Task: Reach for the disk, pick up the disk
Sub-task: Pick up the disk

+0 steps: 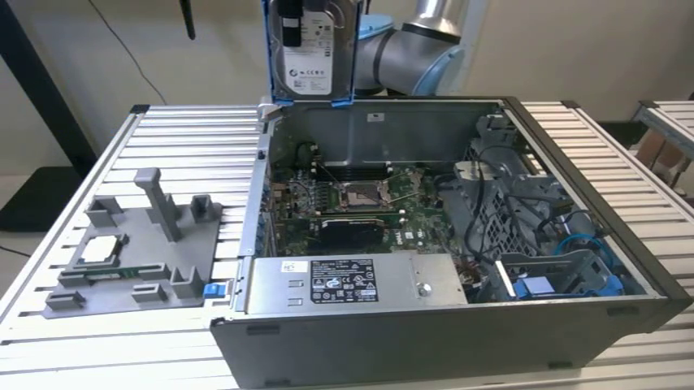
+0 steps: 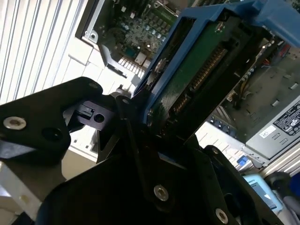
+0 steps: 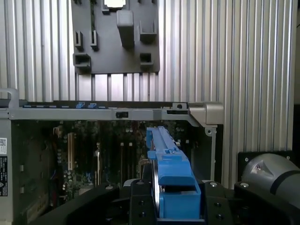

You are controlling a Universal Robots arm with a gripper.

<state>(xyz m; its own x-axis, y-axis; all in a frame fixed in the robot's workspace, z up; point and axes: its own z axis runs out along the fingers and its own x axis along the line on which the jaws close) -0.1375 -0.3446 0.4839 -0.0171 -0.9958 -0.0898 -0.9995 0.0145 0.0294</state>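
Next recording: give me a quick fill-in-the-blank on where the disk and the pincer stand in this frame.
1. The bracket framing the disk is ____ plastic.
2. The pincer is shut on the ____.
3. In the exterior view the disk hangs ____ the open computer case, not inside it.
4. The grey fixture plate lies on the table to the exterior view's ____ of the case.

Missing words: blue; disk; above; left.

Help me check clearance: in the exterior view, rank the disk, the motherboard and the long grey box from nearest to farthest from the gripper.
1. The disk, clamped by the gripper, up above the far wall of the case.
2. The motherboard, below it inside the case.
3. The long grey box, along the case's near wall.
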